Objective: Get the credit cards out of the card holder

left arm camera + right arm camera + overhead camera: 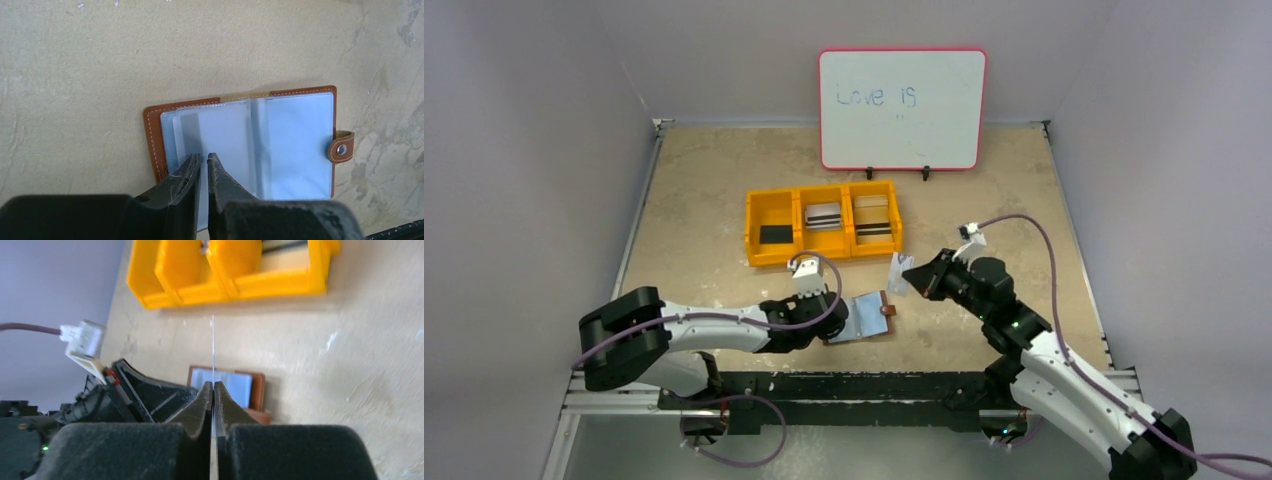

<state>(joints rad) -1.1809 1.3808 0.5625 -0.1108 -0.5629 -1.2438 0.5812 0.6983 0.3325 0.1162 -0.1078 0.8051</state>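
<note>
One credit card (899, 272) is clamped edge-on in my right gripper (213, 386), jaws pressed flat on both its faces. It is held off the table (704, 200) between the card holder (295, 145) and the yellow bin (824, 251). It looks light, thin, stiff and slick, so I judge a firm pinch well in from the edge keeps it from sliding. The card holder lies open, sleeves (225, 140) up, under my left gripper (204, 157), whose jaws are almost together over the left-hand leaves; I cannot tell whether they pinch one, and those floppy leaves will want pinning.
</note>
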